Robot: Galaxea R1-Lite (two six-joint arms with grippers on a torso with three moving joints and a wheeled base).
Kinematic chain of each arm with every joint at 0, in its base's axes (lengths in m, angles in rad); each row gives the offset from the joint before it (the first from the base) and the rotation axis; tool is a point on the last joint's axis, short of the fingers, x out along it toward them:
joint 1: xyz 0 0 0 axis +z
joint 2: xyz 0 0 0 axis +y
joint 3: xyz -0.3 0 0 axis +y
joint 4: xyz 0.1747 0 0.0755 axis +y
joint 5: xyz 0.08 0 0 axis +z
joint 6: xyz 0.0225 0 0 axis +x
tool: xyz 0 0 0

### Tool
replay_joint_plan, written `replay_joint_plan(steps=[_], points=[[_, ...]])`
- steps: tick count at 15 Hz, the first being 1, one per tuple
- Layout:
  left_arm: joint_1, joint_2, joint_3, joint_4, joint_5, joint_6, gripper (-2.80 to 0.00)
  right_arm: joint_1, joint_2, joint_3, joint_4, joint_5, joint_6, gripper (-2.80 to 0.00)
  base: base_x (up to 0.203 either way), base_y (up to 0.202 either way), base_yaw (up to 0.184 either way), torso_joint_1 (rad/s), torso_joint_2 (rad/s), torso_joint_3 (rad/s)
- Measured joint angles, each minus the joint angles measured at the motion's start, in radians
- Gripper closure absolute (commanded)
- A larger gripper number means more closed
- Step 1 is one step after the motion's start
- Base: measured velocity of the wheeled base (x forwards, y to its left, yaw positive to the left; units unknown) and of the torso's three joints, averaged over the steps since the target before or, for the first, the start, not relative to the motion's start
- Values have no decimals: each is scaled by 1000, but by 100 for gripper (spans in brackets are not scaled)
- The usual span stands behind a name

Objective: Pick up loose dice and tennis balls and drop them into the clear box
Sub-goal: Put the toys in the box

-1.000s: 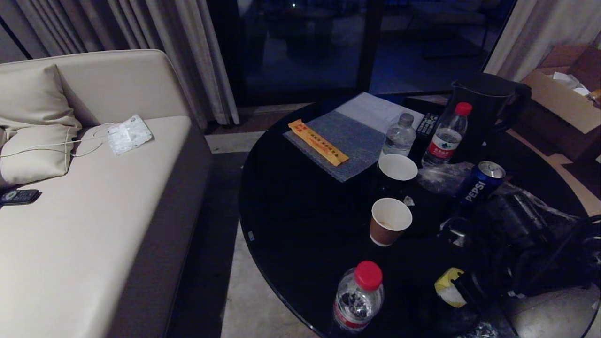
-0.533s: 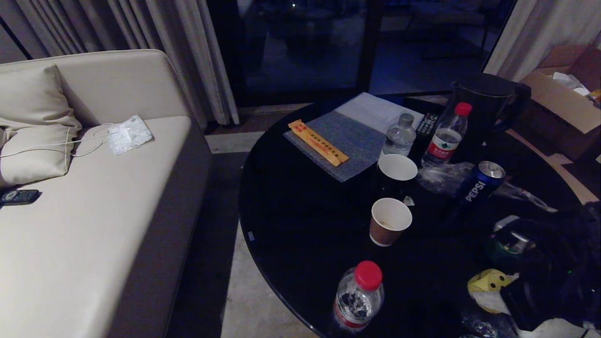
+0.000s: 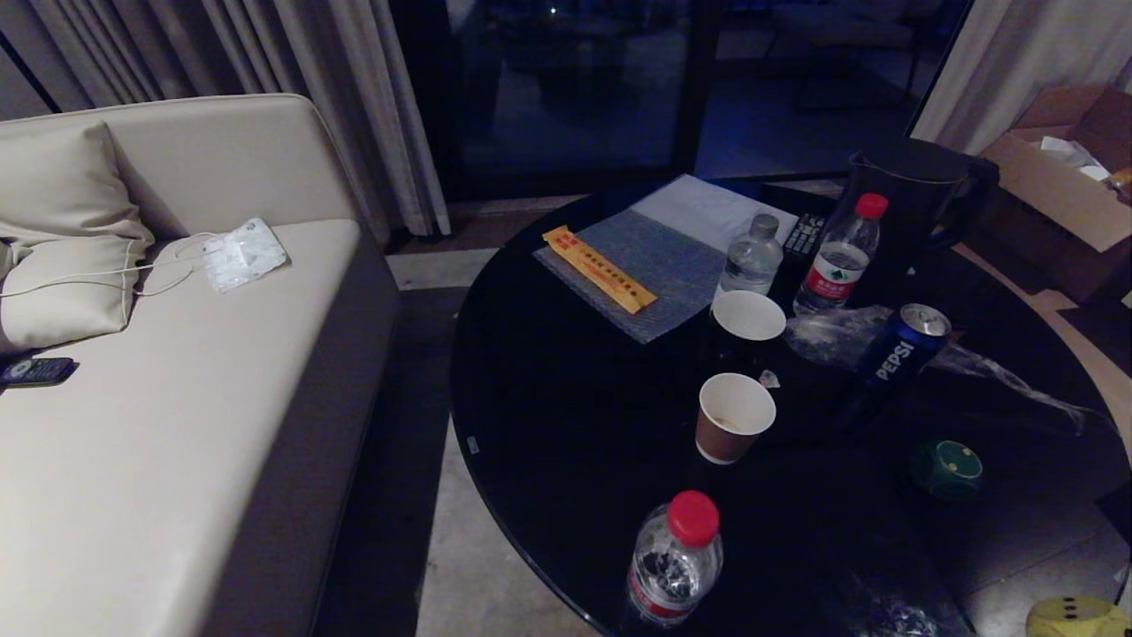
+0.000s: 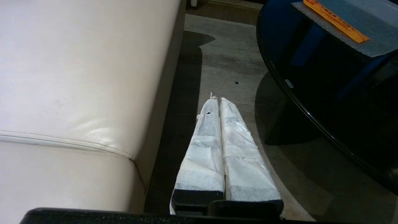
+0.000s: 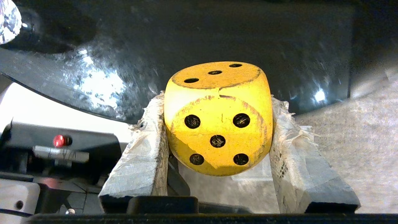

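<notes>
Stretching along the left side of the room, a cream sofa [image 3: 177, 372] carries a cushion [image 3: 62, 230] and a white packet with a cord [image 3: 240, 252]. Beside it stands the round black worktop [image 3: 575, 425], crowded with a grey mat [image 3: 654, 265] bearing an orange sachet [image 3: 600, 267], a dark kettle [image 3: 920, 195], two red-capped water bottles [image 3: 676, 557] [image 3: 840, 257], a Pepsi can [image 3: 902, 349] and two paper cups [image 3: 732, 416] [image 3: 748, 320]. A dark green die [image 3: 948, 467] sits on the worktop near its right edge, well apart from the cups. At the lower right corner, off the worktop's rim, the yellow die [image 5: 219, 116] with black pips is pinched between the padded fingers of the right gripper [image 5: 217, 124], its five-pip face toward the wrist camera. The left gripper [image 4: 217, 102] hangs high between sofa and worktop, its wrapped fingers pressed together on nothing.
</notes>
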State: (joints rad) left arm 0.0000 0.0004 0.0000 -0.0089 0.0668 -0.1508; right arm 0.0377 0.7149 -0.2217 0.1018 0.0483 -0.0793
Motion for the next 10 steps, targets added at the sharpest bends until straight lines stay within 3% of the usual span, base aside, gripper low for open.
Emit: replay_joint_plan(steps=[5, 10], points=[[0, 0, 0, 0, 0, 0, 0, -39, -435, 82, 135, -1, 15, 0, 0, 0, 0, 0, 0, 0], [0, 0, 0, 0, 0, 0, 0, -32, -679, 147, 62, -30, 84, 0, 0, 0, 0, 0, 0, 0]])
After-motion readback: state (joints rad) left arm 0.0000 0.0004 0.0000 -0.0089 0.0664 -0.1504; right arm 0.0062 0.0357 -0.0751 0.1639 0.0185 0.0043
